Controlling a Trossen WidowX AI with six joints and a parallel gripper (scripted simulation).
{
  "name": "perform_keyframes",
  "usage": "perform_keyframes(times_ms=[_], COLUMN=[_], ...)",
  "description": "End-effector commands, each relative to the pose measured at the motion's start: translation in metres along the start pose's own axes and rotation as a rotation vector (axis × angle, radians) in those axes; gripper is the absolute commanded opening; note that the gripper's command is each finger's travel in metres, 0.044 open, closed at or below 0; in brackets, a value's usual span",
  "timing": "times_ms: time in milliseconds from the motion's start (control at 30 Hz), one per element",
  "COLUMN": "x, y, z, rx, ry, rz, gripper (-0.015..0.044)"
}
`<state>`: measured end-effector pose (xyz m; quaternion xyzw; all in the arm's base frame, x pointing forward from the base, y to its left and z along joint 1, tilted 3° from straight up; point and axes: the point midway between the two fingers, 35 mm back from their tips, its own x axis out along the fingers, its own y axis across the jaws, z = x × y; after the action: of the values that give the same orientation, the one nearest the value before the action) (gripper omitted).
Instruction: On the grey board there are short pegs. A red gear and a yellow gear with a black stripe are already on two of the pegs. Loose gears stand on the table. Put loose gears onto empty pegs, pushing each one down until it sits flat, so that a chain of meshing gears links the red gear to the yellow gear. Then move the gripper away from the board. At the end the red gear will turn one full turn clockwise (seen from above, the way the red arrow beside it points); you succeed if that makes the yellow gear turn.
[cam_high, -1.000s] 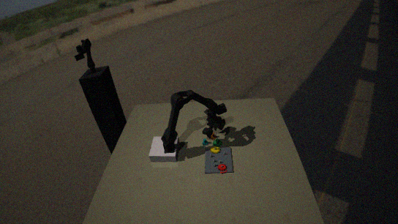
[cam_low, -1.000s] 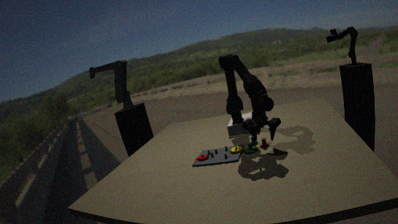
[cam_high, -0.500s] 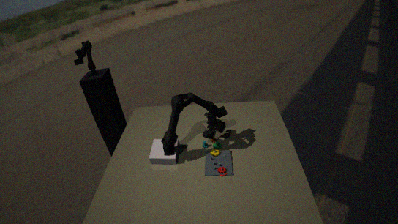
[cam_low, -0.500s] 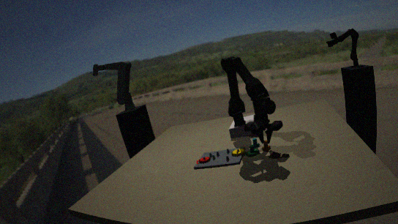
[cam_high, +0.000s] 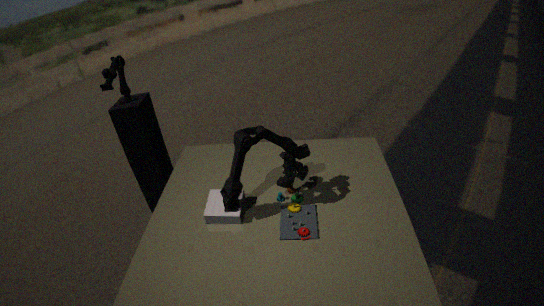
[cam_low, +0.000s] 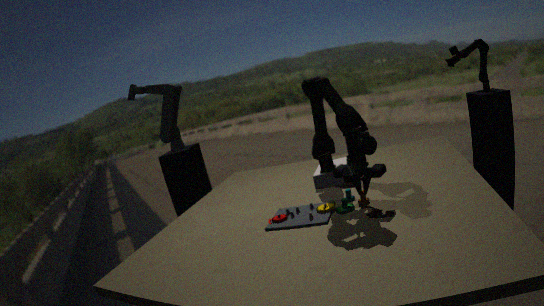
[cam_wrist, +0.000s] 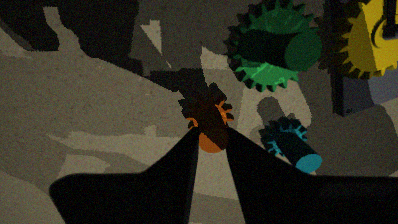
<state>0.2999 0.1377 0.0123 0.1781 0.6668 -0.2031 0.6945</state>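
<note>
My gripper (cam_wrist: 211, 132) (cam_low: 364, 197) is shut on the handle of the small orange gear (cam_wrist: 212, 143) (cam_low: 364, 202), low over the table; whether the gear touches the table I cannot tell. A large green gear (cam_wrist: 272, 75) (cam_high: 297, 198) (cam_low: 345, 208) and a small teal gear (cam_wrist: 308, 163) (cam_high: 280, 197) (cam_low: 348, 192) stand between it and the board. The grey board (cam_high: 287, 232) (cam_low: 297, 226) has several bare short pegs. The yellow gear (cam_high: 294, 208) (cam_low: 325, 207) (cam_wrist: 360, 45) is on a peg at the near-gripper end, the red gear (cam_high: 303, 232) (cam_low: 279, 218) at the other end.
The arm's white base block (cam_high: 223, 218) stands left of the board in the top view. The green gear is very close to the yellow gear and the board edge. Two further arms on dark pillars (cam_high: 142, 145) (cam_low: 185, 180) stand off the table. Arm shadows darken the gear area.
</note>
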Motion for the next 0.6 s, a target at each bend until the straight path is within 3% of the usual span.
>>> perform_keyframes(times_ms=[0, 567], x=[-0.012, -0.058], y=[0.003, 0.007], z=[0.003, 0.004], rx=[0.001, 0.001], ry=[-0.012, -0.011], rz=[0.007, 0.008], gripper=[0.0, 0.0])
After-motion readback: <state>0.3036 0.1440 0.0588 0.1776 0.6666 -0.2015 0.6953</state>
